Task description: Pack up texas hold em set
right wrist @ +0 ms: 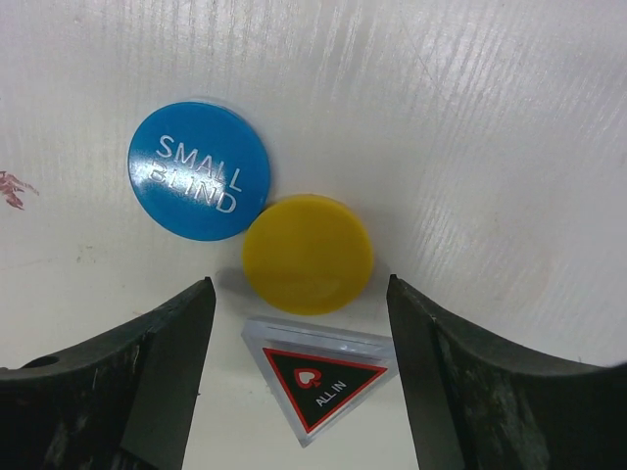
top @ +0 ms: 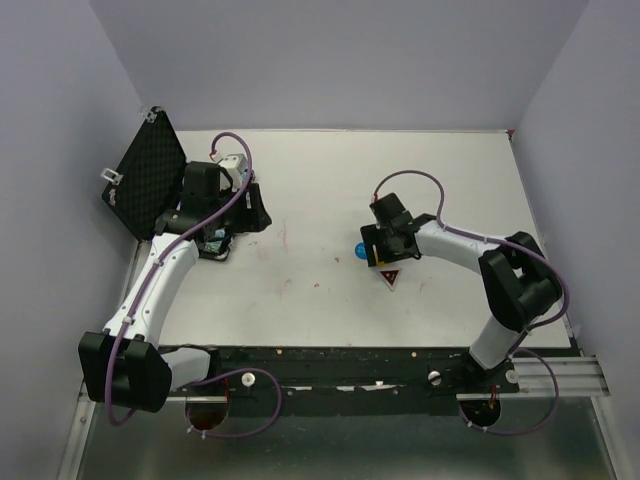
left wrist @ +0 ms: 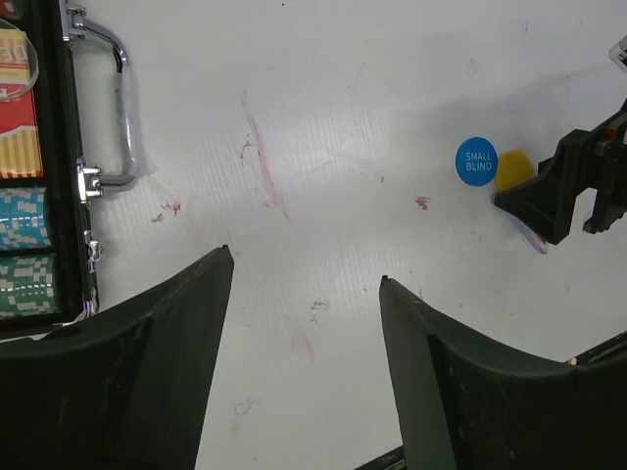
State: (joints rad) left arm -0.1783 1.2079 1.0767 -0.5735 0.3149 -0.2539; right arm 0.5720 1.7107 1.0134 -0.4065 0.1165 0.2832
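**Poker case open at upper left, loose bits sitting mid-table**

Top view: the black case (left wrist: pixel 65 137) sits at the upper left of the white table (top: pixel 330 180), with its egg-crate foam lid (top: pixel 148 178) swung open and leaning toward the left wall. In the left wrist view you can see rows of chips (left wrist: pixel 24 220) inside at the left edge of the frame, and the chrome handle (left wrist: pixel 121 98) lying flat just beside the case.

The left gripper (left wrist: pixel 306 266) hangs right next to the case, jaws wide apart with only bare table between them.

The loose pieces are a bit right of centre – a blue disc (right wrist: pixel 200 170) marked SMALL BLIND, with a yellow disc (right wrist: pixel 308 254) touching its lower right edge. A triangular token (right wrist: pixel 319 377) reading ALL IN lies just below the yellow one.

The right gripper (right wrist: pixel 300 284) is low over them, jaws parted and gripping nothing – the token lies between the fingers, touching neither.
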